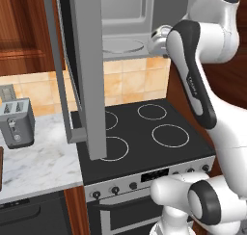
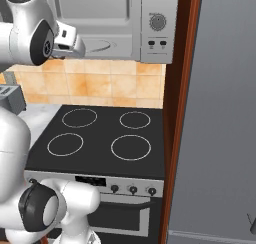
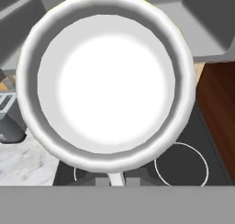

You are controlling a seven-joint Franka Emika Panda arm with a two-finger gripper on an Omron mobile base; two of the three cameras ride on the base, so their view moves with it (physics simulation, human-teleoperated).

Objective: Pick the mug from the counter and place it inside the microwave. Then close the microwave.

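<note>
We see our claw clamped on the mug, held at the open microwave above the stove.

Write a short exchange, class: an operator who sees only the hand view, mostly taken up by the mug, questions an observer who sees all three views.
Operator: The mug blocks my picture. Is the microwave open?
Observer: Yes. The microwave has its door swung wide, out over the stove's left side.
Operator: How high is the mug?
Observer: Level with the microwave's mouth, near its right side, well above the stove.
</note>
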